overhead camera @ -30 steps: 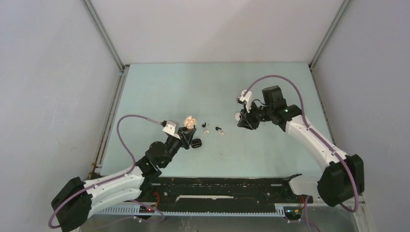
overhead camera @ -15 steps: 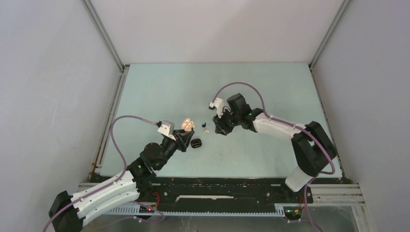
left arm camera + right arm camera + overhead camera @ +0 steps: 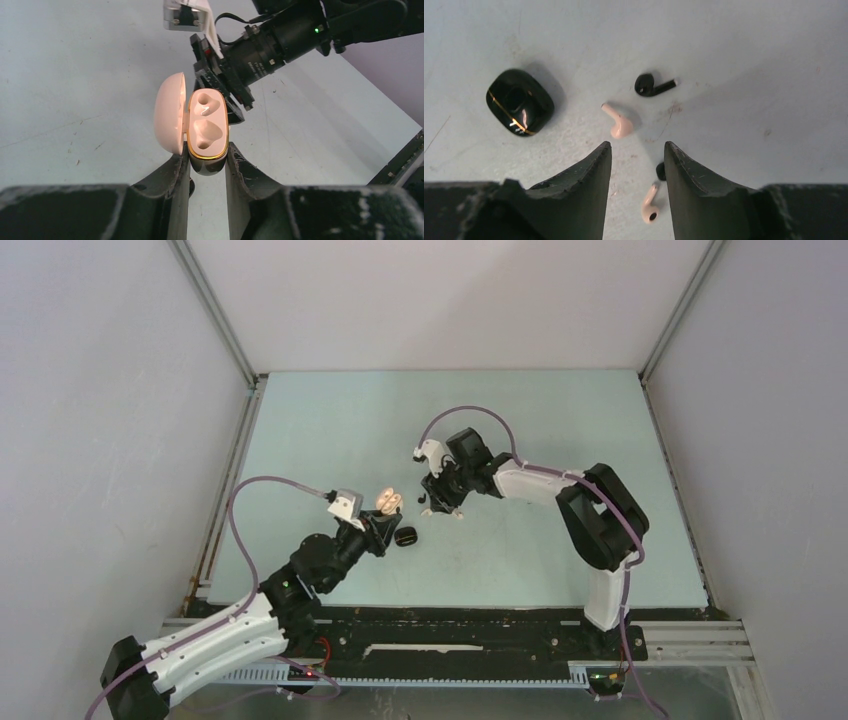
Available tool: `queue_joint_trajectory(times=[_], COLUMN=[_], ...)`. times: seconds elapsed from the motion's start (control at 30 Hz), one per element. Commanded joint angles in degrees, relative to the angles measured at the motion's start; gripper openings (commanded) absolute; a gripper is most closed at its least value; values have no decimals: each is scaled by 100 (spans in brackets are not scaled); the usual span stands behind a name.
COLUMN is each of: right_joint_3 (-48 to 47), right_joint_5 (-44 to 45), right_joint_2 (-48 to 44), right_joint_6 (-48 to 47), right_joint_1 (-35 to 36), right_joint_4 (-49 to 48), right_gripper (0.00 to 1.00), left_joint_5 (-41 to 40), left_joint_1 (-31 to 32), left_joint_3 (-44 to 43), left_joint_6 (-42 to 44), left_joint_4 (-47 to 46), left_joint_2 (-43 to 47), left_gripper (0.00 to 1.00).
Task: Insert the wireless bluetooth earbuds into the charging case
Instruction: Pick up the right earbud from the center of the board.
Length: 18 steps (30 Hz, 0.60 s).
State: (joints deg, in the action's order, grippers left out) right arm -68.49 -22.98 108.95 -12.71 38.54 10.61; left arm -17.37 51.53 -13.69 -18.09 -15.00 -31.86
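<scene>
My left gripper (image 3: 207, 152) is shut on an open charging case (image 3: 208, 125) with a beige shell, gold rim and beige inside. Its lid (image 3: 170, 112) hangs open to the left and both slots are empty. In the top view the case (image 3: 389, 501) is held just left of my right gripper (image 3: 437, 504). My right gripper (image 3: 636, 147) is open and low over the earbuds. A beige earbud (image 3: 649, 205) lies between its fingers. Another beige earbud (image 3: 618, 122) and a black earbud (image 3: 651, 85) lie just ahead. A small black earbud (image 3: 660, 171) is half hidden by the right finger.
A second, closed black case with a gold line (image 3: 520, 102) lies on the pale green table, left of the earbuds; it also shows in the top view (image 3: 405, 536). The right arm's camera and wrist (image 3: 260, 45) sit close behind the held case.
My right arm has swung left and come down over the earbuds. My left arm has pulled back slightly, still holding the open case.
</scene>
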Motion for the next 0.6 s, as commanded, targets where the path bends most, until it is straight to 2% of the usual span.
queue_joint_trajectory(times=[0.0,0.57], right_joint_3=[-531,-800], right_joint_5=[-179,-7], right_joint_2=[285,731], right_joint_6=[-27,-80], right_joint_1=[59,210], right_joint_4=[19,277], right_gripper=[47,44], left_joint_5=[-62,-84], left_joint_1=[37,56], left_joint_3=[-274,-149], left_joint_6=[-76,-111], left_joint_4=[-46,-39], left_joint_2=[32,131], left_gripper=[2,2])
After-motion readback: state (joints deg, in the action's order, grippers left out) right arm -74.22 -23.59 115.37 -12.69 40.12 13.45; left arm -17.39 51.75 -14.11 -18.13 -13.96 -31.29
